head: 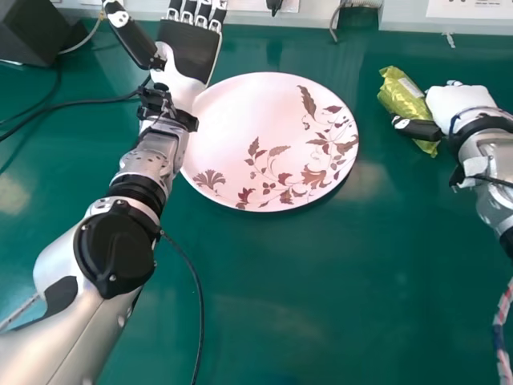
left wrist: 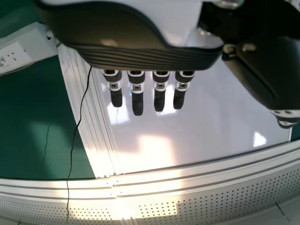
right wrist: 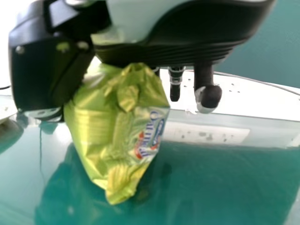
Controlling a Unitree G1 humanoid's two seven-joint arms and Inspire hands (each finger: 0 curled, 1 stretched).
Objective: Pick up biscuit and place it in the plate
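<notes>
Clearly, right hand (head: 460,106) was partly curled, thumb clamping biscuit (head: 401,98) right of plate (head: 240,120); left hand (head: 189,50), fingers straight, hung at plate's far left.

The bench (head: 321,297) is one, and one plate (head: 240,120) sits on it. There is one biscuit packet (head: 402,96) (a single shiny green-yellow wrapper). Robot arms number two, the left arm (head: 68,265) and the right arm (head: 490,152), and so do the sets of fingers, one on the left hand (head: 189,50) and one on the right hand (head: 461,104). One dark box (head: 32,30) stands at the head view's far left corner. Black cables (head: 201,309) come to at least three (they run together in places, so the exact total cannot be told). Braided red-and-white cords (head: 504,309) amount to one.
</notes>
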